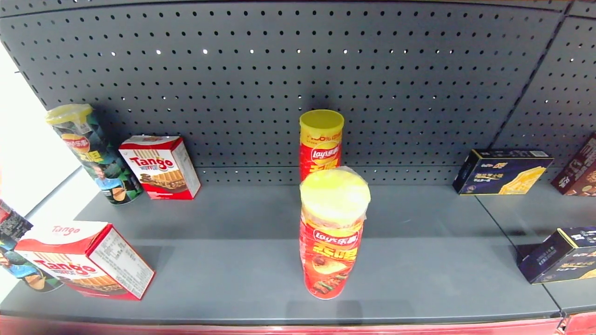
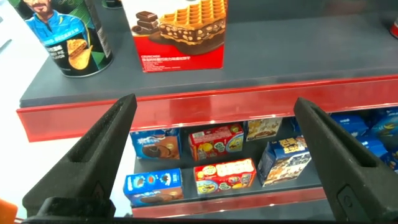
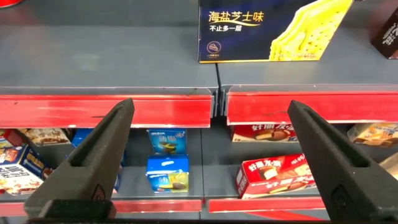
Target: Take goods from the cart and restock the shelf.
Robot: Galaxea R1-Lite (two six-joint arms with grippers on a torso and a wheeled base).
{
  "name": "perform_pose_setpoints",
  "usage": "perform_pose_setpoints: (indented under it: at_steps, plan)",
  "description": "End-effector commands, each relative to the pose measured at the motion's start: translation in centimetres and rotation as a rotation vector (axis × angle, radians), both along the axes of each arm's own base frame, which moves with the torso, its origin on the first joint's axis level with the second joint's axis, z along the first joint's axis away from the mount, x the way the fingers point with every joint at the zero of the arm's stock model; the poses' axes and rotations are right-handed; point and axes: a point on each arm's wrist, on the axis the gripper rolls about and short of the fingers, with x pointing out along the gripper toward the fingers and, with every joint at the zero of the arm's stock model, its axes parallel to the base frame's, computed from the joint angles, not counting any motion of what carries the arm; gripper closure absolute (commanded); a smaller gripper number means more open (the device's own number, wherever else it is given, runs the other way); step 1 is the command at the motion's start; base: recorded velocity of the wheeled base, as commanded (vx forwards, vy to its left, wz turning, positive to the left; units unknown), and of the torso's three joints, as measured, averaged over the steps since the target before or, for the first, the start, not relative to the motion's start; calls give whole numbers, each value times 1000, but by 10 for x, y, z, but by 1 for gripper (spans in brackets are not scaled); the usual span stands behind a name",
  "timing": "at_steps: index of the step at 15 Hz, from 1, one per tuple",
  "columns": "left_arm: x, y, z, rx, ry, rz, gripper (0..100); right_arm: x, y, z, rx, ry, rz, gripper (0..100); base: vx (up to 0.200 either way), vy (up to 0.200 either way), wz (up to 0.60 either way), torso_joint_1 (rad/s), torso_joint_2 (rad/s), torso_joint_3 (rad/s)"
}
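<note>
While the left gripper and the right gripper both hang spread wide and empty, facing the red front edge, the shelf carries two red chip cans upright at its middle: front can, back can by the pegboard. Leftward stand two dark cans and two wafer boxes; rightward lie two navy boxes.

Lower end of rear chip can hidden behind front can.
</note>
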Motion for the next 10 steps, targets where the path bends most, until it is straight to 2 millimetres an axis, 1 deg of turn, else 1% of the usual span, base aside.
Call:
perform_pose_setpoints:
  at_steps: [1, 7, 8, 10]
  plan:
    - [0, 0, 0, 0, 1, 1, 0, 0, 0, 0, 0, 1, 0, 0, 0, 0, 0, 0, 0, 0]
    - [0, 0, 0, 1, 1, 1, 0, 0, 0, 0, 0, 1, 1, 0, 0, 0, 0, 0, 0, 0]
    - [0, 0, 0, 1, 1, 1, 0, 0, 0, 0, 0, 0, 1, 0, -200, 0, 0, 2, 2, 2]
    - [0, 0, 0, 0, 1, -1, 0, 0, 0, 0, 0, 0, 1, 0, 0, 0, 0, 0, 0, 0]
